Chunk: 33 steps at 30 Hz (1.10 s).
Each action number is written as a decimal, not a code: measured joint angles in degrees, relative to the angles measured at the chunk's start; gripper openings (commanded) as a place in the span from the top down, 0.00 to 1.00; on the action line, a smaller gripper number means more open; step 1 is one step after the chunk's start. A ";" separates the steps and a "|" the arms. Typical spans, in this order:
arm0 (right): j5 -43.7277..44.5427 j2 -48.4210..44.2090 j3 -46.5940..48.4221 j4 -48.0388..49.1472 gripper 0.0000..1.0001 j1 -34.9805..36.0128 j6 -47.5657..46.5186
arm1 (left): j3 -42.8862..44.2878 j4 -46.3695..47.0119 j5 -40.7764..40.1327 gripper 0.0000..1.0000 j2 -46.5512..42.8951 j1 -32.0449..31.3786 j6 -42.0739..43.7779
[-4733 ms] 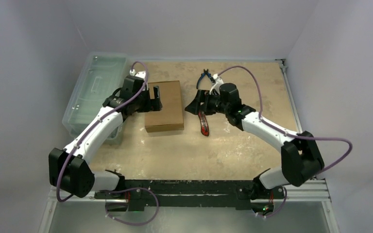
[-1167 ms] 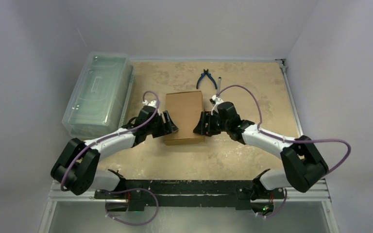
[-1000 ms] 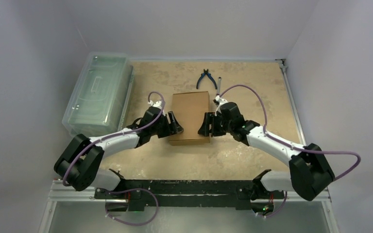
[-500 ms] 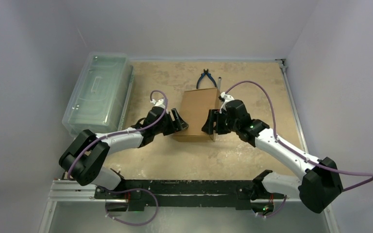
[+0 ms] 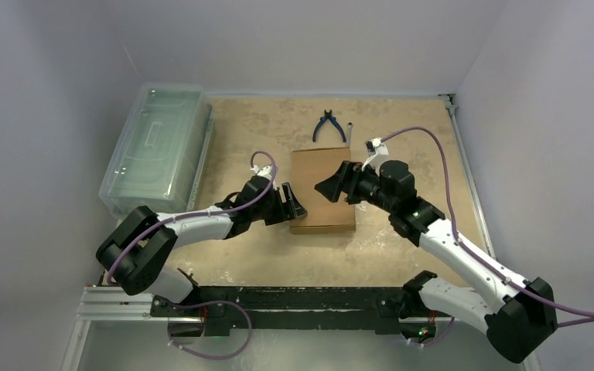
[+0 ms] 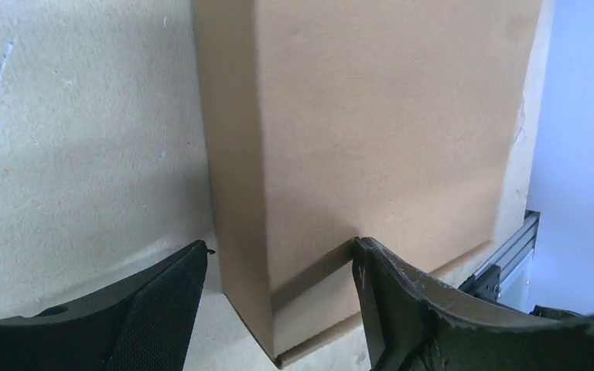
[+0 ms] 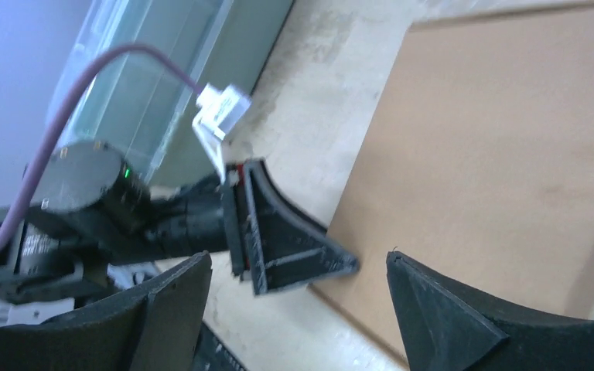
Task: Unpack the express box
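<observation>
From my overhead camera, set above and behind the arm bases, I look down on the whole bench [image 5: 263, 131]. The left wrist view sits close, looking past the left fingers [image 6: 162, 309] at a near corner of the box [image 6: 387, 116]. The right wrist view hangs higher, facing left past the right fingers [image 7: 448, 325], across that same side of the box toward the bin [image 7: 147, 100].

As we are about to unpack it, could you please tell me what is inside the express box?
Nothing inside can be seen. The express box lies shut on the table, flat and plain brown, hiding whatever it holds. No gap shows in any view.
</observation>
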 measured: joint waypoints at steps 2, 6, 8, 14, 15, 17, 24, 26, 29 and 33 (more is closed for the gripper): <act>-1.38 0.85 -0.04 1.57 0.04 -2.45 0.04 | 0.00 0.07 0.68 0.32 0.37 -0.44 -0.02; -1.97 2.23 -0.04 0.20 0.01 -8.61 -0.81 | 0.00 1.07 2.25 0.32 1.27 -0.44 -0.28; -2.82 2.23 -0.04 -0.24 0.01 -12.35 -1.66 | 0.00 1.09 2.32 0.32 1.29 -0.42 -0.28; -10.95 6.88 -0.61 1.57 0.01 -22.45 -3.17 | 0.00 0.92 2.01 0.33 1.22 -0.42 -0.20; -13.18 8.44 -1.49 3.15 0.01 -23.56 -3.02 | 0.00 0.90 2.01 0.33 1.22 -0.37 -0.11; -17.53 11.47 -4.46 6.82 0.01 -25.22 -2.34 | 0.00 0.92 2.05 0.33 1.22 -0.09 0.02; -27.89 22.53 -13.20 18.49 0.01 -27.85 0.85 | 0.00 0.92 2.54 0.33 1.22 0.33 0.11; -29.66 24.87 -13.86 21.20 0.01 -28.52 1.14 | 0.00 0.98 2.73 0.32 1.25 0.33 0.09; -32.63 29.16 -14.27 27.50 0.01 -28.94 2.03 | 0.00 1.16 3.34 0.32 1.51 0.33 0.04; -35.60 32.33 -16.46 34.45 0.06 -29.07 3.52 | 0.00 1.40 3.91 0.32 1.73 0.33 0.02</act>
